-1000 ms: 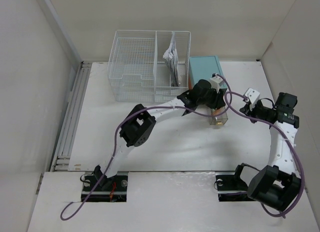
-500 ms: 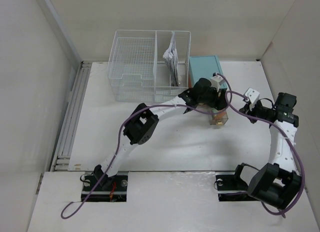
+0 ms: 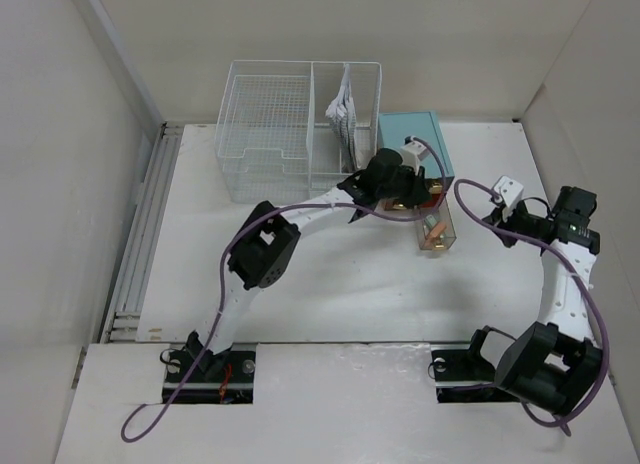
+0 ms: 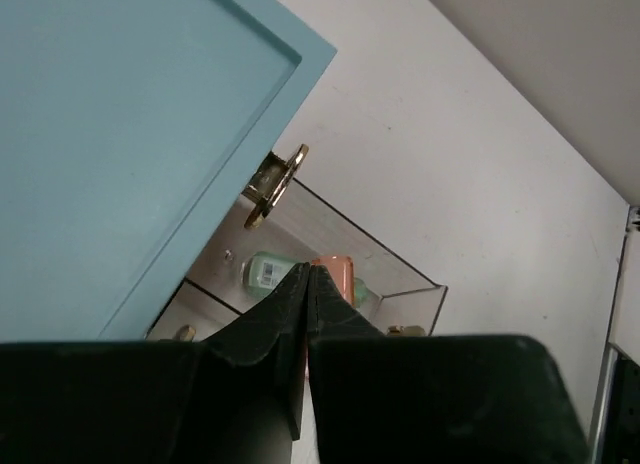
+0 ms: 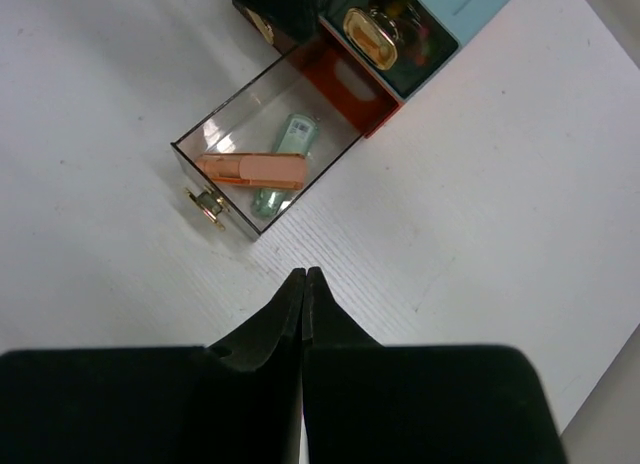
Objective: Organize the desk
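1. We see the left tool [image 4: 307, 276] pressed shut with nothing between its fingers, hanging just in front of the teal drawer box [image 4: 110, 134] near the far edge of the counter [image 3: 300, 284].
2. Our right tool [image 5: 303, 279] is likewise closed and empty, over bare counter just beside the pulled-out clear drawer [image 5: 290, 94].
3. That drawer holds a peach tube [image 5: 250, 168] lying across a pale green bottle [image 5: 295, 136].
4. A white wire-mesh basket [image 3: 270, 124] stands left of the box at the far edge.
5. The counter spreads beneath everything, its grooved rail [image 3: 140, 234] along the left edge.
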Controlling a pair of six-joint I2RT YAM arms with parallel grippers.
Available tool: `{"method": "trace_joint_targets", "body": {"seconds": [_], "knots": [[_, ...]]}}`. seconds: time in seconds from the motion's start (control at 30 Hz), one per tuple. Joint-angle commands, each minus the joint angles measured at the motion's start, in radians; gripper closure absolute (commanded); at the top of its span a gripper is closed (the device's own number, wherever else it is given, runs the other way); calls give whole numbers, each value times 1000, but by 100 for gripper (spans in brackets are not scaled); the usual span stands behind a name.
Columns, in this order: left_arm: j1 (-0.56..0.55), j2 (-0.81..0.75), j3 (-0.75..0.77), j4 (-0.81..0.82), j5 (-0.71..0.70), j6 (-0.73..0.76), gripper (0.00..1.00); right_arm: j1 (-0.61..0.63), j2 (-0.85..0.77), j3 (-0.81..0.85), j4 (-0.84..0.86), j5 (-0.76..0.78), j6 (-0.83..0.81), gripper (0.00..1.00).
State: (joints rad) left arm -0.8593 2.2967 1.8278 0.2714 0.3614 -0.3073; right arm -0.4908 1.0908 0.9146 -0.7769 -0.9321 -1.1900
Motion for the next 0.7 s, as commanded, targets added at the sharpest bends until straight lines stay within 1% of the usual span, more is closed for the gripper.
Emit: {"method": "trace_joint_targets", "body": {"seconds": [0.0,0.03,0.07,0.1,0.13,0.17,0.2,0.23,0.27,0.3,0.33,0.37,0.4,0.43,0.47,0.5,0.53,0.57,0.6,0.63,0.67], "knots": [[-27,-221,-53,135,-4,25,100,-12,-28,-2,68,-41,90,100],[-46,-250,-100,144,-4,25,100,-12,-55,-2,106,-9,140,100],[-55,-281,-128,144,-4,37,100,-12,-69,-14,196,10,200,100],[-75,-342,-160,155,-4,37,100,-12,-81,-14,232,24,246,100],[-87,-374,-242,167,5,48,100,-12,-81,-23,249,24,316,100],[-98,-410,-298,181,5,48,100,-12,-81,-23,226,10,354,86],[-112,-483,-358,196,5,57,100,-12,-60,-10,179,-5,365,61],[-142,-521,-421,231,-10,57,100,-12,-37,45,106,-28,258,63],[-162,-557,-546,242,-62,80,100,-12,39,84,43,-75,238,72],[-182,-592,-605,242,-102,91,100,29,87,131,-167,-97,180,84],[-225,-659,-661,242,-143,100,96,40,131,173,-267,-118,36,100],[-242,-689,-715,242,-192,100,89,40,168,214,-327,-138,23,100],[-260,-716,-816,242,-299,85,76,40,216,224,-370,-167,-27,100],[-273,-744,-864,242,-333,70,60,50,216,233,-443,-168,-70,100],[-294,-794,-910,242,-355,51,46,51,216,233,-444,-168,-71,100],[-303,-821,-993,242,-418,25,28,64,216,233,-444,-151,-71,100],[-314,-844,-1028,242,-446,-36,23,127,216,233,-421,-116,-71,100],[-323,-888,-1061,242,-466,-62,19,171,216,233,-403,-75,-71,100],[-349,-911,-1090,242,-523,-87,17,214,205,209,-371,-32,-21,100],[-366,-936,-1148,242,-557,-117,14,253,196,192,-304,54,-10,100],[-382,-980,-1174,242,-585,-166,14,321,187,170,-256,105,3,100]]}}
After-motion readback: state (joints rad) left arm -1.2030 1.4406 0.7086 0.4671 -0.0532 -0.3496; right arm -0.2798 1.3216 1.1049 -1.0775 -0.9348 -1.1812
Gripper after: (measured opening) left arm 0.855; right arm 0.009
